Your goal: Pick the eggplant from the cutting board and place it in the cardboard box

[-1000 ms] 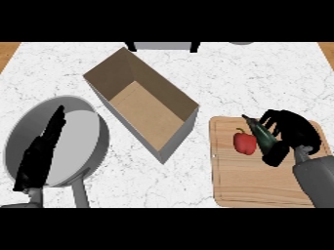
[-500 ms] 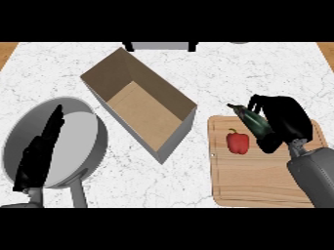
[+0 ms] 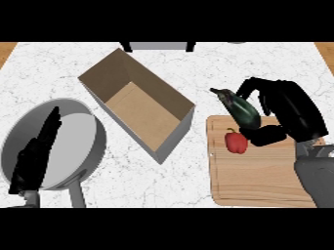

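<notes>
Eggplant (image 3: pixel 236 108) in right hand (image 3: pixel 289 110), above cutting board (image 3: pixel 260 180) edge.

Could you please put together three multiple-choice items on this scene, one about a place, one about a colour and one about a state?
1. Where does the small red bell pepper lie?
A. in the box
B. on the light wooden cutting board
C. in the pan

2. What colour is the inside of the round frying pan at the left?
A. grey
B. red
C. blue

3. What is the state of the open brown cardboard box?
A. holds the eggplant
B. lid shut
C. holds nothing

Answers: 1 B, the pepper sits on the board's upper left part. 2 A, the pan's dish is grey. 3 C, its bare floor shows, while the dark green eggplant is in the black right hand beside it.
</notes>
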Controlling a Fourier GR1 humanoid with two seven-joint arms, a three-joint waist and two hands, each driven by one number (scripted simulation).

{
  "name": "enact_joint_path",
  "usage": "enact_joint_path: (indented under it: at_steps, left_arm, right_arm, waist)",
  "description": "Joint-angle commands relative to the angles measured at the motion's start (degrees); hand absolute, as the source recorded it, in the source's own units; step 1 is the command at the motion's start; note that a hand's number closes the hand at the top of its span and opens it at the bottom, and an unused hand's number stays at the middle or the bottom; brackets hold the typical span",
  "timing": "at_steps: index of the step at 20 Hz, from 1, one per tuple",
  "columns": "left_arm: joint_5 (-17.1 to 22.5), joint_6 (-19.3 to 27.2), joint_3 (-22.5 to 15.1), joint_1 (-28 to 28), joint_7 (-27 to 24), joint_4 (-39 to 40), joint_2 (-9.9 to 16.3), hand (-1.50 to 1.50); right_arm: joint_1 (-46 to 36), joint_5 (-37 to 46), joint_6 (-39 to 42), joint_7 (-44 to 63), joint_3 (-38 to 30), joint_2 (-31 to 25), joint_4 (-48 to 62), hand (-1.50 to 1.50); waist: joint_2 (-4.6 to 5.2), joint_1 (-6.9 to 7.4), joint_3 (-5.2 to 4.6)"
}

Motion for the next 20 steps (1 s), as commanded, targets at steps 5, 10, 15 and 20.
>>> enact_joint_path:
  at_steps: [5, 10, 15, 20]
  left_arm:
    - [1.7, -2.1, 2.15, -0.72, -0.35, 1.12, 1.39, 0.0]
    - [-2.08, 0.32, -1.61, -0.03, 3.51, -3.25, -1.75, 0.0]
    - [-0.76, -0.5, 1.78, -3.12, -0.48, 2.88, -0.31, 0.0]
    - [-1.86, 0.36, 0.33, -2.64, -1.86, 3.49, -2.18, 0.0]
  right_arm:
    - [-4.84, -8.12, 5.6, 3.85, -0.06, 6.69, -11.35, 1.5]
    - [-15.26, -5.89, 5.84, 9.04, 0.17, 12.94, -4.66, 1.5]
    - [-24.59, -1.78, 6.26, 16.52, 2.26, 18.78, 2.14, 1.5]
    - [-32.66, -1.11, 2.26, 15.09, 2.59, 21.61, 16.43, 1.5]
  waist:
    - [0.06, 0.26, -0.07]
    - [0.15, 0.75, -0.04]
    - [0.23, 0.77, -0.08]
    - [0.35, 1.15, -0.08]
